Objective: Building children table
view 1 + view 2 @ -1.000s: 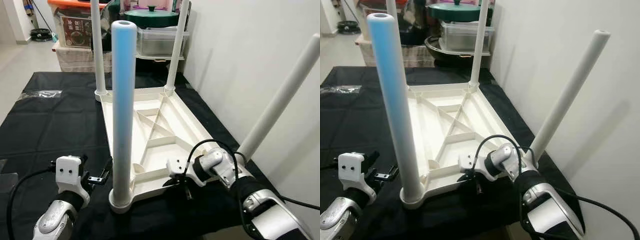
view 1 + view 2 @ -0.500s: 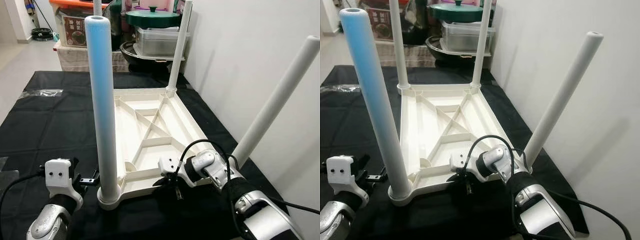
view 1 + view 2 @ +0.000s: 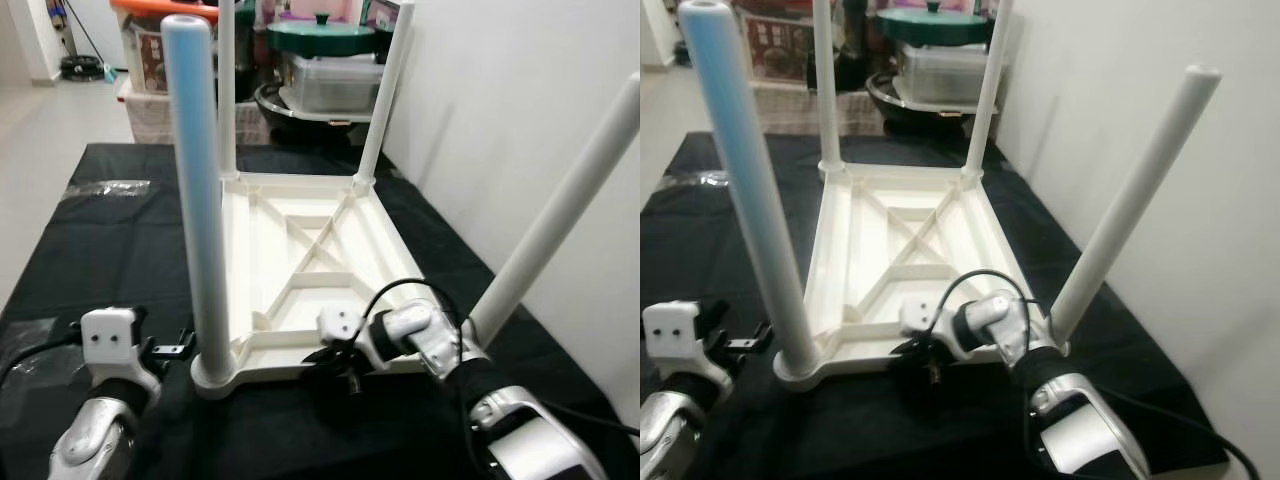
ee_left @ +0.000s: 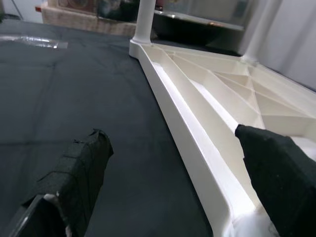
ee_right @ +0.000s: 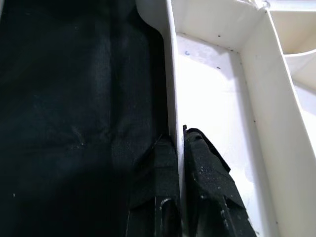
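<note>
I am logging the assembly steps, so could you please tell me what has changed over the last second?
The upside-down white plastic table top has turned on the black cloth, its near blue-tinted leg swinging towards the robot's left. The right gripper stays clamped on the near rim. The left gripper remains open beside the corner, and all four legs remain in place.
</note>
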`<state>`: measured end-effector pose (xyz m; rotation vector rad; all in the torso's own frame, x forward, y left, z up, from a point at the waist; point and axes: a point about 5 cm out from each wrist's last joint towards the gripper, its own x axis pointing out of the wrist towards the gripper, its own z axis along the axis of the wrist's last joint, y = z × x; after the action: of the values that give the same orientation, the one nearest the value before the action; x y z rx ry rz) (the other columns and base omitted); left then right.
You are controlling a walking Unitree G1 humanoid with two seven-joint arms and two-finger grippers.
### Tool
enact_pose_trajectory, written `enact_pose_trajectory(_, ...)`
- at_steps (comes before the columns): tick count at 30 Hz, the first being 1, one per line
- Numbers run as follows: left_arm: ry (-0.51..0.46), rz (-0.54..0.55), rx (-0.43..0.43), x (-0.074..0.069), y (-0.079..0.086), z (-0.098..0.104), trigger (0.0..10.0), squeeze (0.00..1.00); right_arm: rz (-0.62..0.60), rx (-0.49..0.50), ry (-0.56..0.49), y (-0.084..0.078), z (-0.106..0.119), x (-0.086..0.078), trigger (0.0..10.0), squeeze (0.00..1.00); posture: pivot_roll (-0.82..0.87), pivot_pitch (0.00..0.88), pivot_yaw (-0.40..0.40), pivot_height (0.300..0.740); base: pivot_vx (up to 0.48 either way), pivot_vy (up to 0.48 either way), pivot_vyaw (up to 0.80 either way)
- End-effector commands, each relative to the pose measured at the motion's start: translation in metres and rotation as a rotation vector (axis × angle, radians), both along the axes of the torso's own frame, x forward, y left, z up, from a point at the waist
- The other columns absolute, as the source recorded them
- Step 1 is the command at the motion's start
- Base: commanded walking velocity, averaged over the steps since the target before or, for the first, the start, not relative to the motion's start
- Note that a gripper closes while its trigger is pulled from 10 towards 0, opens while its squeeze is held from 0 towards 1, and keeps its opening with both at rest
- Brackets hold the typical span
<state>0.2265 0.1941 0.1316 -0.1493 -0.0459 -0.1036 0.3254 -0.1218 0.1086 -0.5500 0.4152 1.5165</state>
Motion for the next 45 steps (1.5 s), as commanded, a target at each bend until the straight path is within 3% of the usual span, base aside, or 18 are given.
enact_pose_trajectory(1,0.014,0.003,0.012,-0.001,0.003,-0.002,10.0,0.0,0.082,0.075,-0.012,0.018,0.004,-0.005,0.0,0.0,0.04,0.0,-0.117,0.74,0.0,0.0,0.45)
enact_pose_trajectory(6,0.011,0.006,0.017,-0.001,0.003,-0.002,10.0,0.0,0.214,0.08,0.01,0.013,0.005,-0.017,0.0,0.0,0.04,0.0,-0.119,0.74,0.0,0.0,0.0)
enact_pose_trajectory(16,0.016,-0.003,0.009,0.0,0.0,-0.004,10.0,0.0,0.294,0.085,0.0,0.011,0.005,-0.025,0.0,0.0,0.04,0.0,-0.119,0.74,0.0,0.0,0.0)
enact_pose_trajectory(28,0.02,-0.005,0.006,0.0,-0.001,-0.004,10.0,0.0,0.305,0.11,-0.024,0.013,0.009,-0.027,0.0,0.0,0.04,0.0,-0.121,0.74,0.0,0.0,0.42)
enact_pose_trajectory(35,0.03,-0.005,0.0,0.0,-0.001,-0.006,10.0,0.0,0.401,0.047,-0.09,0.011,0.008,-0.033,0.0,0.0,0.04,0.0,-0.122,0.74,0.0,0.0,0.42)
enact_pose_trajectory(45,0.032,-0.009,0.001,0.001,-0.001,-0.006,10.0,0.0,0.393,0.066,-0.092,0.014,0.011,-0.031,0.0,0.0,0.04,0.0,-0.122,0.74,0.0,0.0,0.43)
